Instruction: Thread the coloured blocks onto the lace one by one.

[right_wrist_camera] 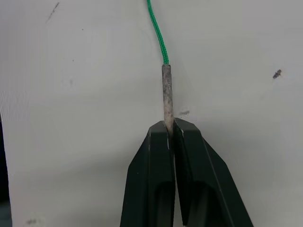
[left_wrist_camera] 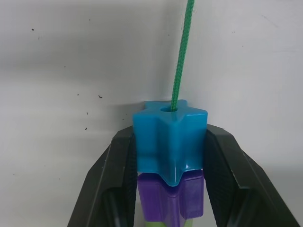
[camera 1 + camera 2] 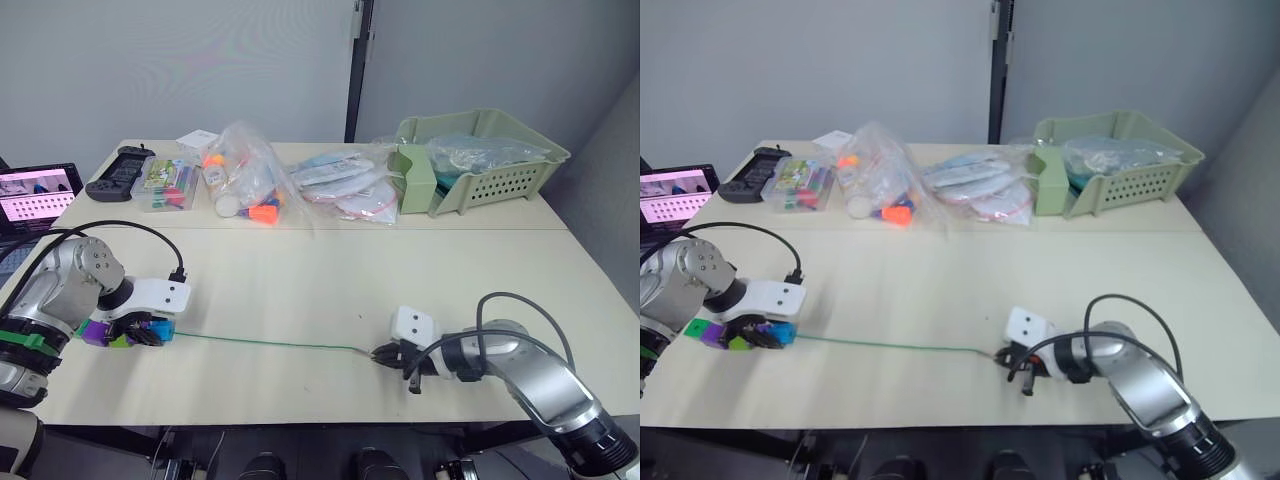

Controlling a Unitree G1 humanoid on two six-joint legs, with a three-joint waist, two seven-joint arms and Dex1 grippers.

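The green lace [image 3: 270, 344] lies stretched straight across the near part of the table. Its stiff pale tip [image 1: 166, 94] is pinched in my right gripper [image 1: 170, 126], which is shut on it at the table's near right [image 3: 383, 353]. At the near left my left gripper [image 3: 152, 332] is shut on a blue star-shaped block [image 2: 169, 138], and the lace runs out of the hole in that block. A purple block [image 2: 171, 198] sits right behind it on the lace, then a light green one [image 3: 119, 341] and another purple one [image 3: 95, 333].
Along the back of the table stand a clear case of markers [image 3: 168, 185], plastic bags with orange pieces [image 3: 245, 180], flat white packets [image 3: 350, 190] and a green basket [image 3: 480, 160]. A black controller [image 3: 120, 170] and a lit screen [image 3: 35, 193] are at the far left.
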